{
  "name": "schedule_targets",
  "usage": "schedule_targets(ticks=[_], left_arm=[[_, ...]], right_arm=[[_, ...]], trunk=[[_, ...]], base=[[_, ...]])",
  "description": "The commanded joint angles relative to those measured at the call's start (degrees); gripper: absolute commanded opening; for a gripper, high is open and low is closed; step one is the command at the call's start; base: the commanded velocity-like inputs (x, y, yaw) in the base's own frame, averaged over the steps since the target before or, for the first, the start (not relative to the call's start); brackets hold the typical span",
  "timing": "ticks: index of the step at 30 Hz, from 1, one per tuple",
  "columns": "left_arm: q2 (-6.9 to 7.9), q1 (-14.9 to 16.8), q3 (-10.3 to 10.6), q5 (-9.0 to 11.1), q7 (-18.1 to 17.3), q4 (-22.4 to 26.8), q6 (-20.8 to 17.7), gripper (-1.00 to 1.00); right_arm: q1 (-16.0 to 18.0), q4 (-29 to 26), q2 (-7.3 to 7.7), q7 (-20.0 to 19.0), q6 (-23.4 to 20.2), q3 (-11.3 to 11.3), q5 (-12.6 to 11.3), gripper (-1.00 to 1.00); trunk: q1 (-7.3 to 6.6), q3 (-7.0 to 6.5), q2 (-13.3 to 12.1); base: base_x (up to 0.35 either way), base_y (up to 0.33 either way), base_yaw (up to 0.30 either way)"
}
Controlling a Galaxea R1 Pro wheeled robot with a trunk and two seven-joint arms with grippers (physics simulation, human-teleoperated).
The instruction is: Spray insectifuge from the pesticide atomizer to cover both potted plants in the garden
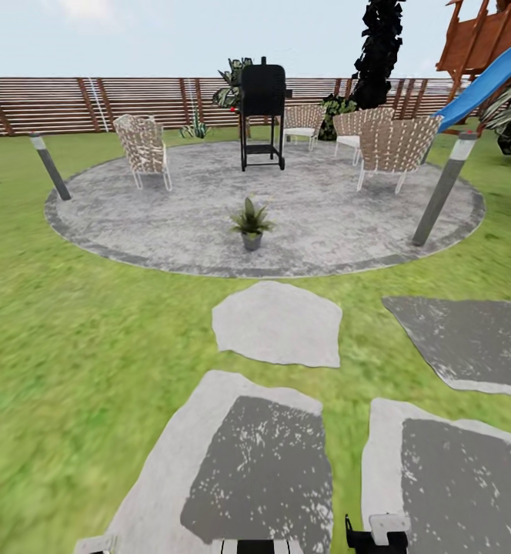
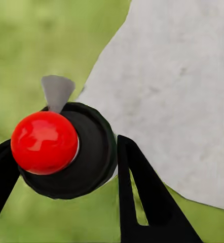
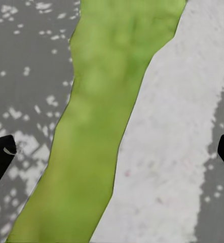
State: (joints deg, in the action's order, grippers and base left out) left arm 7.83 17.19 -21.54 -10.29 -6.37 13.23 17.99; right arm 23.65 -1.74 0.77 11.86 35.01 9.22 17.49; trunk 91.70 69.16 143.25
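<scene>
The pesticide atomizer shows from above in the left wrist view: a round red top on a dark body with a small grey nozzle. My left gripper is shut on it, one black finger on each side, over grass and a pale stepping stone. My right gripper is open with nothing in it, above a strip of lawn between two stones. One potted plant, a small rosette in a dark pot, stands on the front part of the round patio, well ahead of me.
A black grill and several wicker chairs stand on the patio. Grey bollard lamps lean at its edges. A brown slatted fence runs behind, with a blue slide at the right. Stepping stones lie in front.
</scene>
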Motion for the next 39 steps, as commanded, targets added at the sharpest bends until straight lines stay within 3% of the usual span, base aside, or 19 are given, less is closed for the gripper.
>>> schedule_targets(ticks=[1, 39], left_arm=[[-0.01, 0.04, -0.51, -0.52, -0.31, -0.04, 0.20, -1.00], [-0.01, 0.04, -0.45, -0.52, -0.31, -0.05, 0.20, -1.00]], right_arm=[[0.02, 0.07, -0.03, 0.27, 0.12, 0.36, 0.61, 1.00], [0.03, 0.07, -0.07, 0.00, -0.03, 0.36, 0.70, 1.00]], trunk=[[0.02, 0.04, 0.01], [0.02, 0.04, 0.01]], base=[[0.332, -0.129, 0.000], [0.327, -0.133, 0.000]])
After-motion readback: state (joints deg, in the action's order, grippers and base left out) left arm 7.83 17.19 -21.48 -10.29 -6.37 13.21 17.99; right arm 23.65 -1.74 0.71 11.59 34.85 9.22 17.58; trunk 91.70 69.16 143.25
